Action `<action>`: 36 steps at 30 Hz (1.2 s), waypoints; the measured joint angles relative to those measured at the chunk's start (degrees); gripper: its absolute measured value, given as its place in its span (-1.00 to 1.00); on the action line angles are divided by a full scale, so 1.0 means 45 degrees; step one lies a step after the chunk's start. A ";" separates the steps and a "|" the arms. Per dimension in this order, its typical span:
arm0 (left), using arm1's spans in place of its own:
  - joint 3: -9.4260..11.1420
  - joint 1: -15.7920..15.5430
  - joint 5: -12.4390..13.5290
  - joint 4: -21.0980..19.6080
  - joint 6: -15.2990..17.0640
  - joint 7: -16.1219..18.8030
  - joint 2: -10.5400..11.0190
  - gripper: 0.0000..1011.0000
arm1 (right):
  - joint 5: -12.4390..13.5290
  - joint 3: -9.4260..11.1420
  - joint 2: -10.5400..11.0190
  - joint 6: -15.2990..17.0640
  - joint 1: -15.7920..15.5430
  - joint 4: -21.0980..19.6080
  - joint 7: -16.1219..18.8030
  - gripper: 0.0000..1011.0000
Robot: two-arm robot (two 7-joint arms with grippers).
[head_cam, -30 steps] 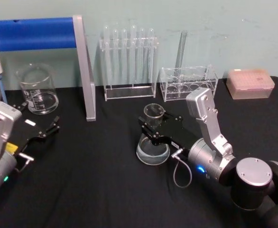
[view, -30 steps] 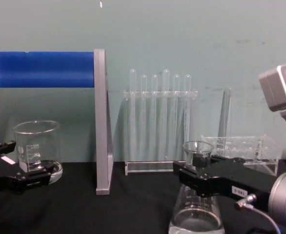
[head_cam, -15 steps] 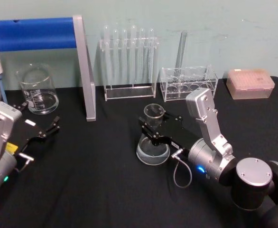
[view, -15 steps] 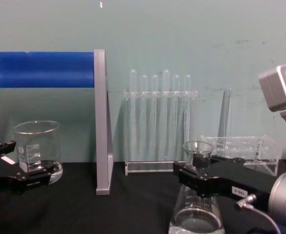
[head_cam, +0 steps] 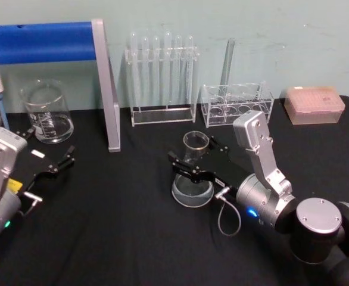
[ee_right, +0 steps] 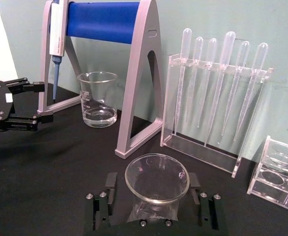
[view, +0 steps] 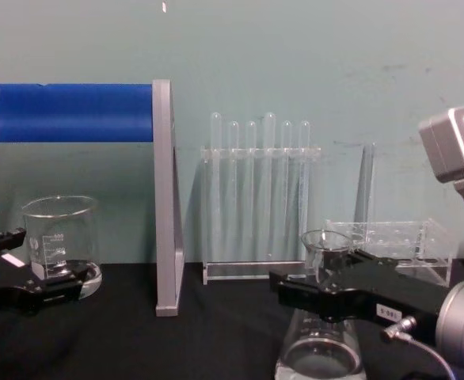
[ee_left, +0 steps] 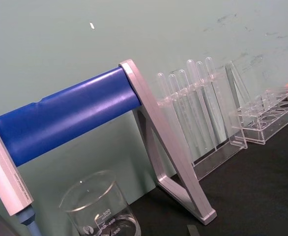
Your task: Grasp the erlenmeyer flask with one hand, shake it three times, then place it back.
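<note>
Your erlenmeyer flask (head_cam: pixel 192 176) stands upright on the black table (head_cam: pixel 121 238), in front of the test tube rack (head_cam: pixel 161 77) and the low clear rack (head_cam: pixel 237 104), with bare cloth between its base and both. On the side of the flask toward the blue-barred pipette stand (head_cam: pixel 55 65) you have a wide stretch of open black surface; the beaker (head_cam: pixel 46 112) sits beyond that stand, well apart from the flask. The pink tip box (head_cam: pixel 314 104) lies at the table's far right edge. Your right gripper (head_cam: pixel 193 162) reaches in from the right, arm folded at the silver elbow, jaws level with the flask's neck. In the right wrist view its fingers (ee_right: pixel 102 201) sit on either side of the neck with a gap showing, so the jaws are spread and grip nothing. Your left gripper (head_cam: pixel 50 164) rests low near the beaker, jaws parted and empty.
</note>
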 joint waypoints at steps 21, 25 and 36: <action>0.0000 0.0000 0.0000 0.0000 0.0000 0.0000 0.0000 0.98 | 0.0093 0.0080 0.0147 -0.0004 -0.0117 -0.0129 0.0105 0.98; 0.0000 0.0000 0.0000 -0.0001 0.0000 0.0000 0.0000 0.98 | 0.0217 0.0201 0.0379 0.0068 -0.0387 -0.0440 0.0147 0.98; 0.0000 0.0000 0.0000 0.0000 0.0000 0.0000 0.0000 0.98 | 0.0593 0.0516 0.1084 0.0167 -0.1357 -0.1451 0.0310 0.98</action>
